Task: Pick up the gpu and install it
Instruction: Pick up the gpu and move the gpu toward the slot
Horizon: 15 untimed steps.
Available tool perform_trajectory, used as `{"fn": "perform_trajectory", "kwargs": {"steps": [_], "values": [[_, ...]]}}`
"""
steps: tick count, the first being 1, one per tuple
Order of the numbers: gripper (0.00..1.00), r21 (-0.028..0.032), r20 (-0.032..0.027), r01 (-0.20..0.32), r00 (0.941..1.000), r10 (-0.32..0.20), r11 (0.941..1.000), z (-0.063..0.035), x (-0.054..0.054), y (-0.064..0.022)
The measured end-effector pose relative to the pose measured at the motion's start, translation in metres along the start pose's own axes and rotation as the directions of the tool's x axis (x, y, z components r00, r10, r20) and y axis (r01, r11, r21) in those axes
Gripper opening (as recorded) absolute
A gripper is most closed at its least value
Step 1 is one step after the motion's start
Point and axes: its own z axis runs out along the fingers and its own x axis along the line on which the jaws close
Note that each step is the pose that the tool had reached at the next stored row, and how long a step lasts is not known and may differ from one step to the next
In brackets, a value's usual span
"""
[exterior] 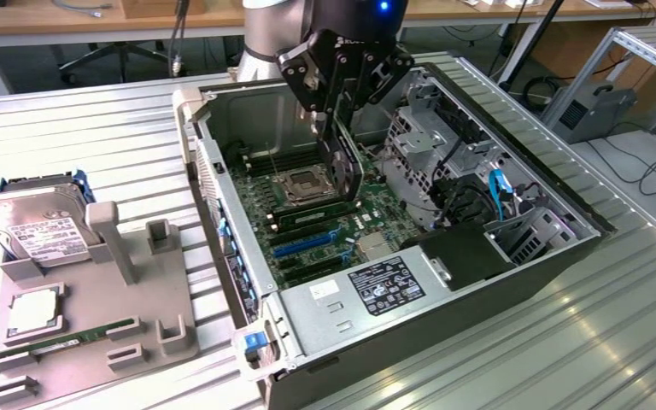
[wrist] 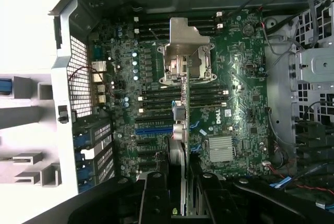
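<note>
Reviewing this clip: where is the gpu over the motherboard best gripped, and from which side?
Its long top edge, pinched across the two flat faces, coming straight down from above. The gpu stands on edge as a thin card, its lower edge facing the motherboard, so that edge should stay free. The tool grips it this way.

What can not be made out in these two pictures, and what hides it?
Exterior view: whether the gpu touches the motherboard; dark parts behind it blur its lower edge.
Wrist view: the slot under the gpu; the card itself, seen edge-on, covers it.
Exterior view: the text on the power supply label; too small.
Exterior view: the arm; cut off by the top edge.
</note>
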Motion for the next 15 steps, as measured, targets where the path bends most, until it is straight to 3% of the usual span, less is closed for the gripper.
{"fn": "perform_trajectory", "kwargs": {"steps": [15], "values": [[0.26, 0.0001, -0.0002, 0.004, 1.0000, -0.004, 1.0000, 0.0064, -0.0001, -0.0002]]}}
